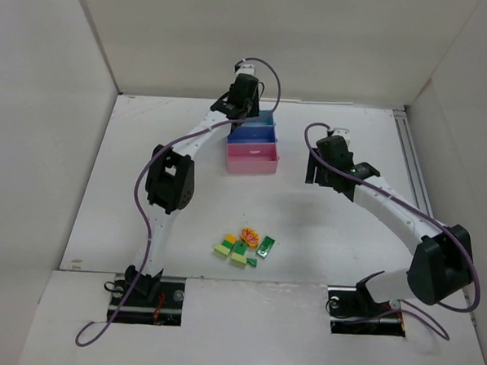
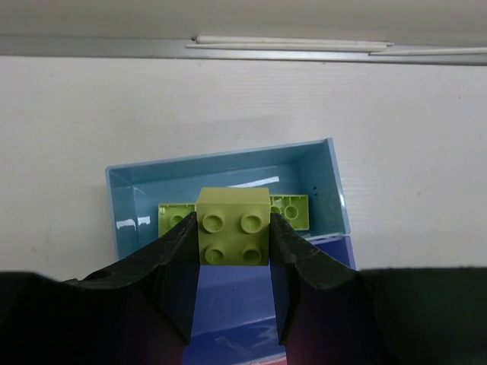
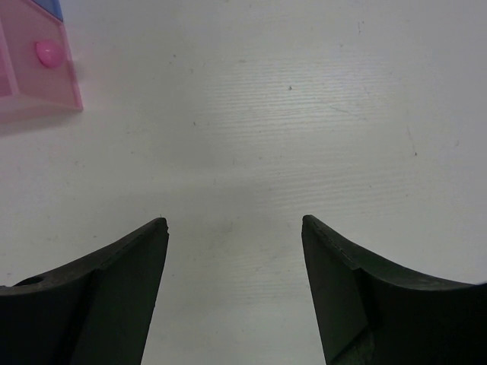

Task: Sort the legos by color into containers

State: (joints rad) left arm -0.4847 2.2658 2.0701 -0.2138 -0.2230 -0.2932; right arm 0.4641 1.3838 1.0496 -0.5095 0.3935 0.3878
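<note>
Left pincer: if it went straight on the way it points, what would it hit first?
The left pincer grips a light green brick, which would likely meet the flat green brick lying in the teal tray just beyond; depth is unclear, so perhaps the tray floor.

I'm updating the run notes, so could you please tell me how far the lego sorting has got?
Done: one light green brick lies in the teal tray. In hand: the left gripper holds a second light green brick over that tray. Left: a cluster of yellow, green and orange bricks waits unsorted; the right gripper is open, empty.
</note>
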